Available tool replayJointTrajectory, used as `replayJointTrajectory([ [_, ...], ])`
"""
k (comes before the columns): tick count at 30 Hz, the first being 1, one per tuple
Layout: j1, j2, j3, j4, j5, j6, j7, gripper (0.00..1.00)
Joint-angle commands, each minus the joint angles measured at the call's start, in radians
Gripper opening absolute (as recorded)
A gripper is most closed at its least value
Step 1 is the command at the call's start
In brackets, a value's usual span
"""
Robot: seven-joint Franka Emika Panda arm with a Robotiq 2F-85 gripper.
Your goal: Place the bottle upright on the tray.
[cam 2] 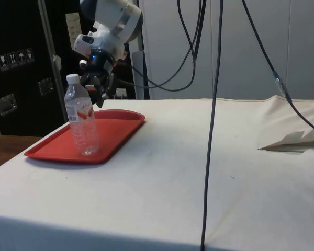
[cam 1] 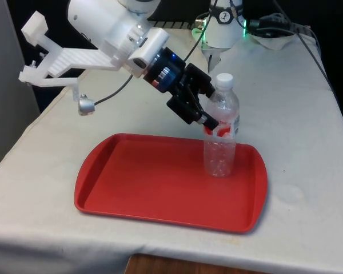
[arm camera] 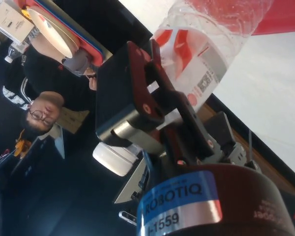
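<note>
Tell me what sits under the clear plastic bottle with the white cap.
The clear plastic bottle stands upright on the red plastic tray, near its right end in the front view. Its base hides the contact patch.

the white arm (cam 1: 97,28) reaches in from the front view's left, sloping downward, its wrist tilted toward the front view's right. the black gripper (cam 1: 208,105) hangs above the table, angled down, its fingers (cam 1: 190,111) spread apart at mid-height, one to either side of the bottle (cam 1: 222,128).

The bottle (arm camera: 206,54) is cut off by the wrist view's edge.
</note>
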Motion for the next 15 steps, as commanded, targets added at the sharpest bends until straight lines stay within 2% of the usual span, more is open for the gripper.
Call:
replayJointTrajectory([
  [1,-0.004,0.003,-0.002,0.006,-0.004,-0.003,-0.001,1.0],
  [15,0.0,0.013,-0.026,0.013,-0.014,0.01,-0.005,1.0],
])
